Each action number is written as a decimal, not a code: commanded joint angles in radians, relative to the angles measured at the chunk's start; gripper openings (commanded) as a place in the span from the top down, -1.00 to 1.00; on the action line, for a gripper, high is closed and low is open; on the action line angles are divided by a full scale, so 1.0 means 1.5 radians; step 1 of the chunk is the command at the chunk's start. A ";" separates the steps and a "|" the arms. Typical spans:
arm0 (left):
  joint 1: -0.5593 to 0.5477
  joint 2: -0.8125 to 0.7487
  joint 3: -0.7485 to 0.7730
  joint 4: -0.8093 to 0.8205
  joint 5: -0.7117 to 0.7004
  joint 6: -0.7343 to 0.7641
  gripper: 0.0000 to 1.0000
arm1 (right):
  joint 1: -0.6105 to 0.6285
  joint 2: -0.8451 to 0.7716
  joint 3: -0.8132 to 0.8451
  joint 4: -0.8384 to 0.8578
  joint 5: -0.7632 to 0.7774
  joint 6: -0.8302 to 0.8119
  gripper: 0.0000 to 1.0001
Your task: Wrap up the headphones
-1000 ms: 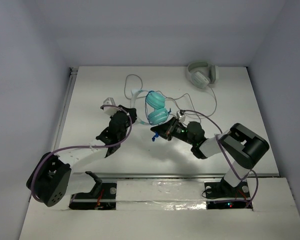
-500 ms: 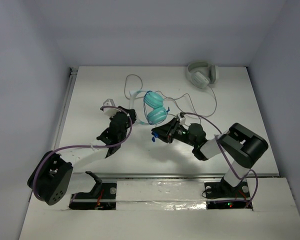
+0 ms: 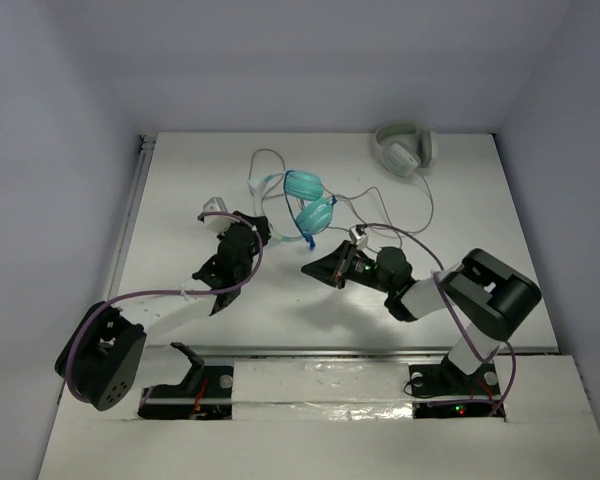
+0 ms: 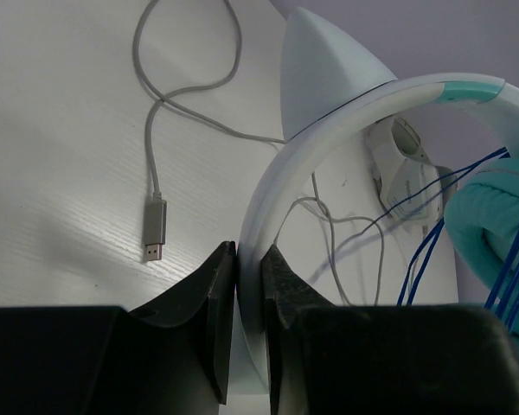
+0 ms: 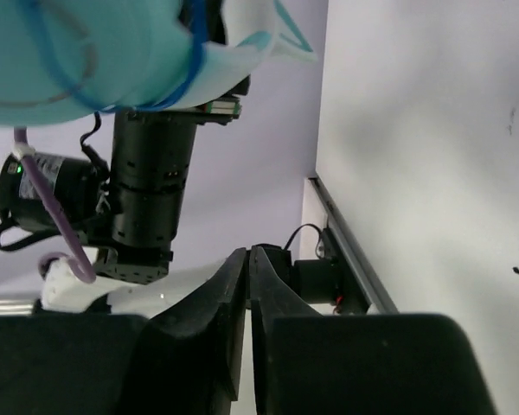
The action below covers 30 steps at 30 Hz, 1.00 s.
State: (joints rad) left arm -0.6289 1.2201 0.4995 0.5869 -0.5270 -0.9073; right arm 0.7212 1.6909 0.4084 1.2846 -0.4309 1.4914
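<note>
- Left gripper (image 4: 249, 259) is clamped on the white headband (image 4: 329, 121) of the headphones (image 3: 310, 200).
- Headphones sit mid-table, toward the far side, just beyond both grippers; teal cups (image 3: 315, 212) are side by side with the blue cable (image 4: 424, 251) looped over them.
- Right gripper (image 5: 247, 259) is just near of the cups, jaws together, nothing between them.
- A blue cable strand hangs off the cups toward the right gripper.
- Grey headphones (image 3: 405, 150) are in the far right corner; their grey cable (image 4: 156, 112) and USB plug (image 4: 156, 229) lie on the table (image 3: 180, 200).
</note>
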 commanded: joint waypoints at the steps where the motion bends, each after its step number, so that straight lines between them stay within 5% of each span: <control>1: 0.005 -0.012 0.024 0.076 -0.009 -0.024 1.00 | 0.006 -0.070 0.013 -0.033 -0.001 -0.071 0.81; 4: 0.005 -0.011 0.023 0.065 -0.011 -0.023 1.00 | 0.012 -0.136 0.037 -0.140 0.024 -0.127 0.93; 11: -0.002 -0.049 0.027 0.052 -0.019 0.019 1.00 | 0.018 -0.270 0.076 -0.423 0.142 -0.307 0.79; 23: -0.020 -0.171 0.166 -0.163 0.022 0.130 1.00 | 0.018 -0.276 0.013 -0.364 0.197 -0.435 1.00; 25: -0.033 -0.178 0.186 -0.189 0.046 0.144 1.00 | 0.018 -0.285 0.019 -0.368 0.199 -0.471 0.94; 30: -0.051 -0.163 0.270 -0.290 0.075 0.177 1.00 | -0.001 -0.332 0.039 -0.399 0.230 -0.528 0.38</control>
State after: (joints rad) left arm -0.6914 0.9852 0.8005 0.1989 -0.4637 -0.6735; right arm 0.7341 1.2476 0.4309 0.6739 -0.1364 0.7998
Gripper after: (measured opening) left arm 0.119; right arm 0.289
